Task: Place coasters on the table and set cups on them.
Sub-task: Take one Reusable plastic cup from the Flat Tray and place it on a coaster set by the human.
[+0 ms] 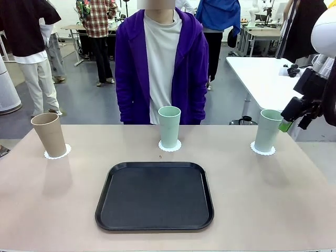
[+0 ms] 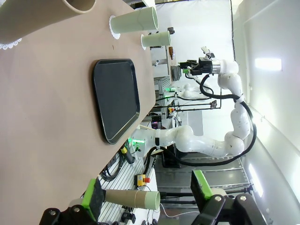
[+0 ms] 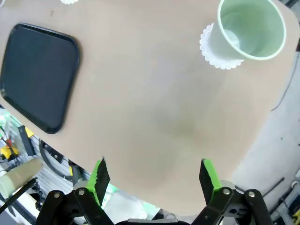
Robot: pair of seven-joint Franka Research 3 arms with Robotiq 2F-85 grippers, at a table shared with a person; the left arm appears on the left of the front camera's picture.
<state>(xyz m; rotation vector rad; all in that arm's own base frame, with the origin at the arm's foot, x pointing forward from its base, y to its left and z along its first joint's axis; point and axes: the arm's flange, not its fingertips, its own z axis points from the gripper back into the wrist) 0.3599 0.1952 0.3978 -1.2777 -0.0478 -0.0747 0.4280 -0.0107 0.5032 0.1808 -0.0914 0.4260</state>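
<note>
Three cups stand upright on the beige table (image 1: 63, 199), each on a white lacy coaster. The tan cup (image 1: 48, 134) is at far left on its coaster (image 1: 56, 154). One mint cup (image 1: 169, 127) stands mid-table on a coaster (image 1: 170, 147), the other mint cup (image 1: 268, 130) at right on a coaster (image 1: 262, 150). My right gripper (image 1: 294, 121) hovers open just right of that cup, off the table edge; the right wrist view has its fingers (image 3: 99, 178) spread, with the cup (image 3: 246, 30) far ahead. My left gripper (image 2: 147, 194) is open and holds nothing, with the tan cup (image 2: 42, 14) close by.
A black rounded tray (image 1: 155, 196) lies bare at the table's near middle. A person in a purple jacket (image 1: 131, 68) stands behind the far edge, hands down. A white table (image 1: 262, 79) stands at back right.
</note>
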